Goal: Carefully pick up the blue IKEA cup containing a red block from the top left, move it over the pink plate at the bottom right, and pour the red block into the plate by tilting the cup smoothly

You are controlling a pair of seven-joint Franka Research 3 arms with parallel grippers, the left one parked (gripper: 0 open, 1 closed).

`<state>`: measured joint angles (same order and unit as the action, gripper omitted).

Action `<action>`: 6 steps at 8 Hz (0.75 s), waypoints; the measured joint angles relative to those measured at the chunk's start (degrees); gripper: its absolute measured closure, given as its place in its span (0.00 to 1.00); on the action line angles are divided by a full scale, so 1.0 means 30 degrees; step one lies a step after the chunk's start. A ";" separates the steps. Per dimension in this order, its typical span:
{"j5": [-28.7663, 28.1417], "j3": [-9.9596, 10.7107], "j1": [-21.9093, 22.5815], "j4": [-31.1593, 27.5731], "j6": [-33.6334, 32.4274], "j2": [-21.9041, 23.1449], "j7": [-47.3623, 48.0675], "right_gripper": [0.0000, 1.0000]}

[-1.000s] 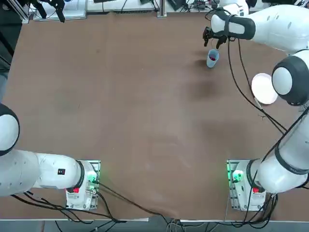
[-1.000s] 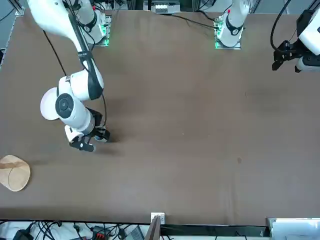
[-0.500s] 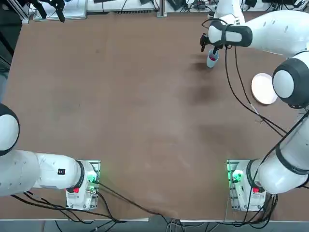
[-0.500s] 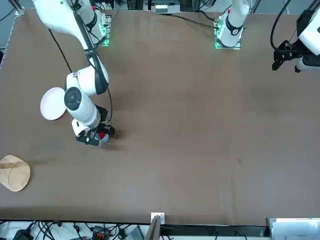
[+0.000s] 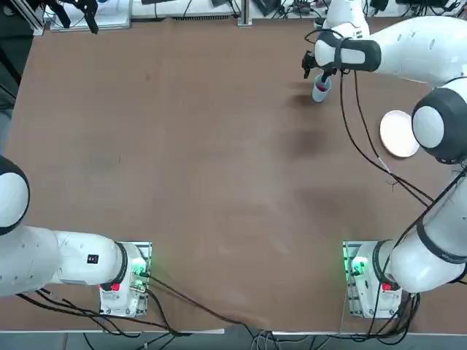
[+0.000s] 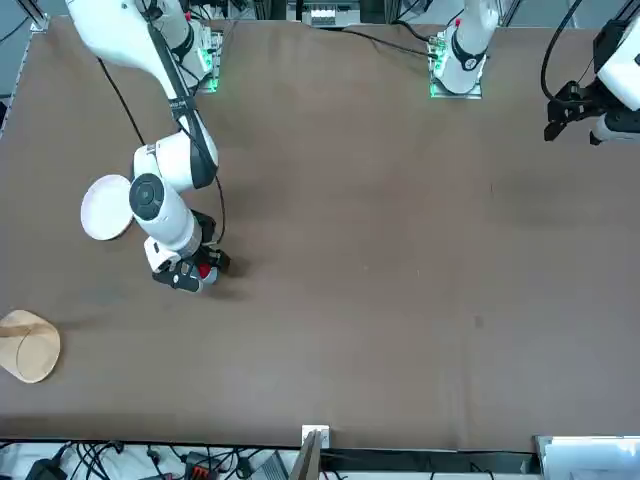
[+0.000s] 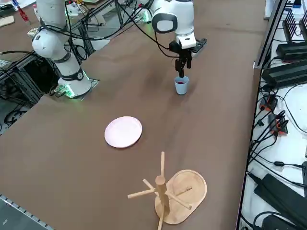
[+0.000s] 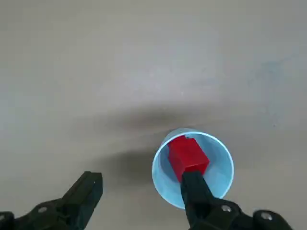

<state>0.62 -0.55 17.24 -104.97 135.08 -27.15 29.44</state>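
**Right gripper straddling the cup rim, fingers spread**

Top view: the right gripper (image 5: 319, 71) sits at the far right part of the table (image 5: 190, 168), directly over the blue IKEA cup (image 5: 319, 90). The pink plate (image 5: 399, 133) lies well apart, nearer the robot.

Front view: the arm's wrist hides most of the cup; a red speck — the red block (image 6: 203, 271) — shows beside it.

Right side view: the cup stands upright under the gripper, with a wooden peg stand (image 7: 169, 192) in front of the plate.

Right wrist view: the fingers are wide apart — one fingertip (image 8: 192, 184) reaches inside the cup's rim, over the block, the other stands outside the cup, clear of its wall.
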 joint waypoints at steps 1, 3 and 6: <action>0.0006 0.0000 0.0026 -0.0126 0.0171 -0.0107 0.0005 0.00; 0.0018 0.0026 0.0034 -0.0301 0.0533 -0.0211 0.0007 0.00; 0.0145 0.0135 0.0035 -0.0374 0.0837 -0.0508 0.0007 0.00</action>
<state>1.06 -0.15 17.35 -106.10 137.59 -28.67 29.46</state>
